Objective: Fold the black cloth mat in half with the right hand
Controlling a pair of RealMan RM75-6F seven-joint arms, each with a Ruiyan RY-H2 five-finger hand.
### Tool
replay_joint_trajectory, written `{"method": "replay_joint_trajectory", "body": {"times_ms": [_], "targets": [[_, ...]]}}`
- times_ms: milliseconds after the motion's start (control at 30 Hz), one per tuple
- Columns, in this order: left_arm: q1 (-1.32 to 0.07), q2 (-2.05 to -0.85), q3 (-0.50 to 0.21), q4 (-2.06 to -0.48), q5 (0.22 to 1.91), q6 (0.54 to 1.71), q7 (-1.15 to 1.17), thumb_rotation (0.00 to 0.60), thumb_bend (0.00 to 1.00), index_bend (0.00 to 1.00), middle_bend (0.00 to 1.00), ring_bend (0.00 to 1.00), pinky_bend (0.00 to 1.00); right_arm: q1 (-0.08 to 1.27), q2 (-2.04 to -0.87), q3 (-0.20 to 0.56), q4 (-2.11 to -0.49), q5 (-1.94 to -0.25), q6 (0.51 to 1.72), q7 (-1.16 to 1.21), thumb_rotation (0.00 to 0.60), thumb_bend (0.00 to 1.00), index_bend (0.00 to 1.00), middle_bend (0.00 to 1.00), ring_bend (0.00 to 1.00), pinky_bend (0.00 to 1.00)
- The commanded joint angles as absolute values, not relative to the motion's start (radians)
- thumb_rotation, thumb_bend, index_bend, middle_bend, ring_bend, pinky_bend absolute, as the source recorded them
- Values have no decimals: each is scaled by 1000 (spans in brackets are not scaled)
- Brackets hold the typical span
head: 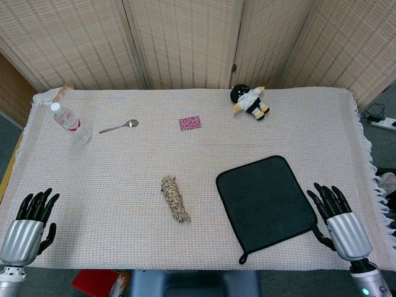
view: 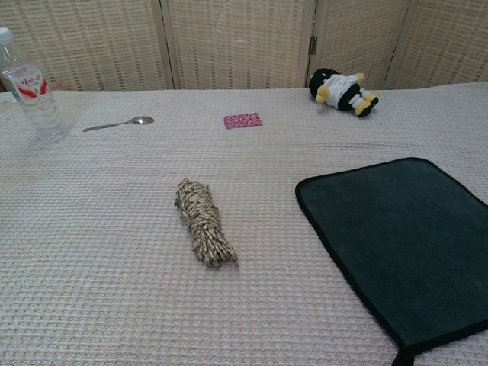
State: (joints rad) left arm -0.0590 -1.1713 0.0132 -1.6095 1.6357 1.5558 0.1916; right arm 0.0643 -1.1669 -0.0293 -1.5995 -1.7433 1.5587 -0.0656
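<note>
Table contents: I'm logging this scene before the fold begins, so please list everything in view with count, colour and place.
cloth mat: one, black, lying flat and unfolded, near right of the table
rope bundle: one, beige and brown, near centre, left of the mat
small patterned packet: one, pink, far centre
spoon: one, silver, far left
water bottle: one, clear with white cap and red label, far left, beside the spoon
plush toy: one, black, white and yellow, lying at the far right
tablecloth: one, cream, covering the table
left hand: black fingers spread, near left edge, holding nothing
right hand: black fingers spread, just right of the mat, holding nothing
</note>
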Motion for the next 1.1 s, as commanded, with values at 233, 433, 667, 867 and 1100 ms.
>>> {"method": "replay_joint_trajectory", "body": {"times_ms": [233,433,667,867,1100], "targets": [[-64,-1173,9,-1609,1628,1546,190,600,660,0,0,0,0,70,-1170,-6,-1598,-1697,1546,-66,600,502,0,0,0,0],[-70,-1172,1,-1603,1620,1541,175,600,660,0,0,0,0,187,-1167,75,-1554,-1589,1372,7,600,502,50,0,0,0],[-78,-1176,-11,-1594,1585,1519,172,600,659,0,0,0,0,459,-1191,202,-1461,-1427,980,156,600,502,252,0,0,0],[-82,-1178,-22,-1576,1567,1516,154,600,659,0,0,0,0,628,-1315,259,-1301,-1288,767,125,600,502,362,0,0,0],[-82,-1167,-31,-1571,1535,1505,133,600,659,0,0,0,0,753,-1466,267,-1110,-1198,634,72,600,503,377,0,0,0]]}}
